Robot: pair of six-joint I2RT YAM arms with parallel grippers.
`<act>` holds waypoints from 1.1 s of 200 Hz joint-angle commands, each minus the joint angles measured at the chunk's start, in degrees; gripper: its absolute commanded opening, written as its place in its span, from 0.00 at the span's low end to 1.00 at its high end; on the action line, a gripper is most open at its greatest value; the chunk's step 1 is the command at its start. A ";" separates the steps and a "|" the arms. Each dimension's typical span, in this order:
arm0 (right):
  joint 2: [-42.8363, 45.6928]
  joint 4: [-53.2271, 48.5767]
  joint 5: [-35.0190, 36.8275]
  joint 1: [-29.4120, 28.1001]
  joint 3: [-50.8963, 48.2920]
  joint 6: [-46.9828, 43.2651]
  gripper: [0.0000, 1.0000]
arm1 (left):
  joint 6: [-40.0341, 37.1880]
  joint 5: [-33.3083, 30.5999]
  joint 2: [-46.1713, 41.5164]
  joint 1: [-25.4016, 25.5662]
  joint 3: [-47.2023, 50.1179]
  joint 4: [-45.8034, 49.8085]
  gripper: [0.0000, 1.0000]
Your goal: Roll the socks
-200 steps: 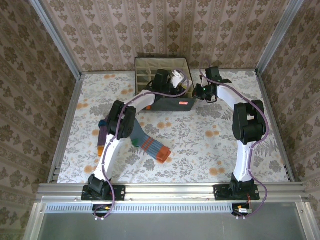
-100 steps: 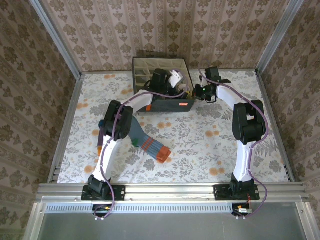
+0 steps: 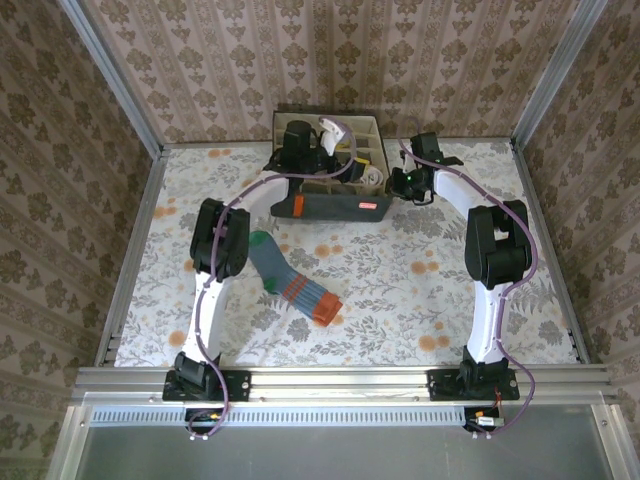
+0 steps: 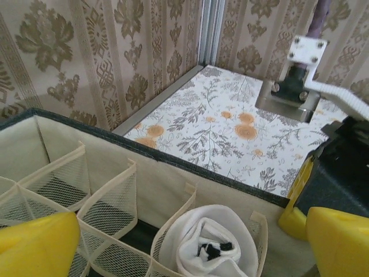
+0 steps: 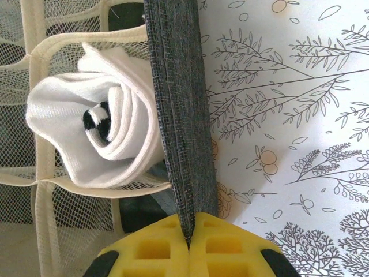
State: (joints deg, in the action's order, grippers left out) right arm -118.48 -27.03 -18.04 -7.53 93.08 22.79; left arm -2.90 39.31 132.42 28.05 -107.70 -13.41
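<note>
Left gripper (image 4: pixel 190 239) is held wide open and empty above the box (image 3: pixel 335 206), over a rolled white sock (image 4: pixel 207 245) tucked into a right-end compartment. Right gripper (image 5: pixel 188 242) is pinched closed on the box's right wall. A striped sock (image 3: pixel 292 282) is laid flat on the surface (image 3: pixel 420 300), left of centre.

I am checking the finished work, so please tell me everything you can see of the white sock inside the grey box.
The white sock is rolled into a loose, soft-looking bundle, with black stripes showing at the middle of the spiral. It stands roll-end up in one compartment of the grey fabric box, beside its outer wall. Its folds press against the cream mesh dividers and seem to touch that wall.
</note>
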 commanded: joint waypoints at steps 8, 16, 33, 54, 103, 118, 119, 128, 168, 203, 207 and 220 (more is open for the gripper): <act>1.81 -0.75 0.47 -0.38 2.20 0.33 0.37 | 1.12 3.45 -6.93 0.12 2.38 -2.27 1.00; 2.57 -0.75 0.26 -0.37 2.29 0.50 0.40 | 0.23 3.24 -8.42 0.07 3.46 -1.81 1.00; 4.68 -0.79 -0.12 -0.42 2.13 0.81 0.44 | -1.80 1.83 -12.41 -0.16 6.29 0.01 1.00; 8.71 -0.25 -0.64 -0.64 0.32 0.80 0.46 | -4.14 -1.79 -18.80 -0.67 11.64 3.17 1.00; 22.76 3.46 0.19 -5.87 -12.81 -7.25 0.46 | -3.67 -26.54 -37.75 -0.07 28.18 20.38 1.00; 26.44 3.66 1.56 -10.82 -17.61 -13.53 0.46 | -1.70 -31.96 -43.25 0.16 33.99 24.57 1.00; 26.62 3.61 1.71 -11.14 -17.90 -13.89 0.46 | -1.64 -32.16 -43.58 0.21 34.42 24.83 1.00; 28.10 2.93 3.11 -14.43 -20.33 -16.59 0.46 | -1.16 -32.85 -46.32 0.37 37.05 29.01 1.00; 32.47 5.02 3.85 -20.41 -32.53 -13.66 0.46 | 0.84 -40.33 -54.97 9.24 49.93 38.69 1.00; 41.54 12.77 2.06 -21.30 -44.56 -12.18 0.46 | 4.94 -49.31 -56.10 24.12 59.99 36.80 1.00; 42.76 13.32 2.11 -21.34 -45.67 -12.40 0.46 | 5.63 -49.39 -55.91 25.19 60.92 36.28 1.00; 46.20 15.12 1.75 -21.47 -48.95 -13.47 0.46 | 6.95 -49.48 -54.93 28.52 63.42 34.69 1.00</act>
State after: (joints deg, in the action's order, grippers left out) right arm -79.44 -18.50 -15.77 -28.73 47.97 10.22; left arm -0.82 -4.51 77.14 52.77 -47.92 21.45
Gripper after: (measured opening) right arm 0.459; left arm 0.997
